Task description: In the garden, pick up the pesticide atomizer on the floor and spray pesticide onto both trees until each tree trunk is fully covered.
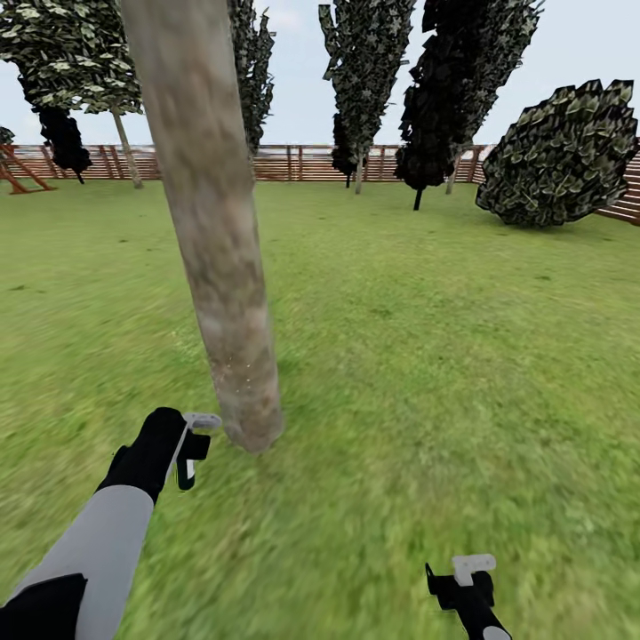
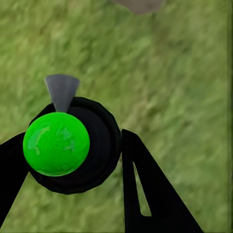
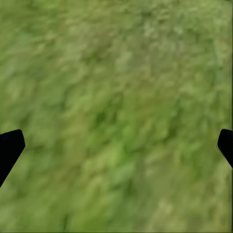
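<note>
1 black, green-capped pesticide atomizer (image 2: 73,145) in left jaws; right jaws wide.

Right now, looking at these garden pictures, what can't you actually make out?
- Head view: the thick grey-beige tree trunk runs off the top edge, so its crown is cut off.
- Left wrist view: the small dark atomizer with the green ball sits between the left fingers; its lower body is hidden behind its own top.
- Right wrist view: the blurred green grass shows no detail.
</note>
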`<state>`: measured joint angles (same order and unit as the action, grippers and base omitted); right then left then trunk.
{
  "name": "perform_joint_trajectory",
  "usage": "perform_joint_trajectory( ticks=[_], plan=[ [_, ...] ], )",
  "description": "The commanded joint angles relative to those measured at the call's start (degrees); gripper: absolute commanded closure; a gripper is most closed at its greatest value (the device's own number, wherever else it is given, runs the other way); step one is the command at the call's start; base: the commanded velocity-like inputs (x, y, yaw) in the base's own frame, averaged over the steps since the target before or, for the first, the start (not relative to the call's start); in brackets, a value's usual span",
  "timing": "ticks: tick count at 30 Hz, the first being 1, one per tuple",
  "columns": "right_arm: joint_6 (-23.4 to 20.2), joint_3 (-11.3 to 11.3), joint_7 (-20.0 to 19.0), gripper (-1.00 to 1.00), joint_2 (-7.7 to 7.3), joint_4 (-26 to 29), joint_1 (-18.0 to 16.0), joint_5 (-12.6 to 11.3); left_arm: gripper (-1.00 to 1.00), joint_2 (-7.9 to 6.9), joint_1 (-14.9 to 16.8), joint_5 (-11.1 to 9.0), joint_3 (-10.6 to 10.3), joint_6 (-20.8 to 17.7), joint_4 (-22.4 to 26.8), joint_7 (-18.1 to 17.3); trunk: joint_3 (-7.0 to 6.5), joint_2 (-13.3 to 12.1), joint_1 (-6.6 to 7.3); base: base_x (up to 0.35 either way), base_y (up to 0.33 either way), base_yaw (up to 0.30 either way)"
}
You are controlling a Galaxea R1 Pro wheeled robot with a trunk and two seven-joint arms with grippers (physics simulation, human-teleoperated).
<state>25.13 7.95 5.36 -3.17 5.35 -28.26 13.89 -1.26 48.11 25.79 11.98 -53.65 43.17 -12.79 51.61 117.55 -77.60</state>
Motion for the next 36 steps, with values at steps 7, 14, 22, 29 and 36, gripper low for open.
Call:
perform_joint_trajectory(
  ticks=[7, 14, 22, 29, 36],
  plan=[
    [0.18, 0.40, 0.18, -1.00, 0.01, -0.07, -0.04, 0.61, 1.00, 0.03, 0.05, 0.62, 0.21, -0.14, 0.16, -0.57, 0.05, 0.02, -0.02, 0.175, -0.225, 0.000],
    [0.18, 0.40, 0.18, -1.00, 0.01, -0.07, -0.04, 0.61, 1.00, 0.03, 0.05, 0.58, 0.29, -0.20, 0.25, -0.57, 0.05, 0.02, -0.02, 0.052, -0.266, 0.000],
    [0.18, 0.40, 0.18, -1.00, 0.04, -0.07, -0.04, 0.61, 1.00, 0.03, 0.05, 0.58, 0.32, -0.22, 0.25, -0.57, 0.05, 0.02, -0.02, 0.001, -0.274, 0.022],
    [0.18, 0.40, 0.18, -1.00, 0.07, -0.07, -0.04, 0.61, 1.00, -0.01, 0.05, 0.65, 0.28, -0.22, 0.25, -0.57, 0.05, 0.02, -0.02, 0.008, -0.274, 0.244],
    [0.18, 0.39, 0.18, -1.00, 0.06, -0.07, -0.04, 0.61, 1.00, -0.06, 0.05, 0.66, 0.22, -0.22, 0.25, -0.57, 0.05, 0.02, -0.02, 0.102, -0.274, 0.276]
  ],
)
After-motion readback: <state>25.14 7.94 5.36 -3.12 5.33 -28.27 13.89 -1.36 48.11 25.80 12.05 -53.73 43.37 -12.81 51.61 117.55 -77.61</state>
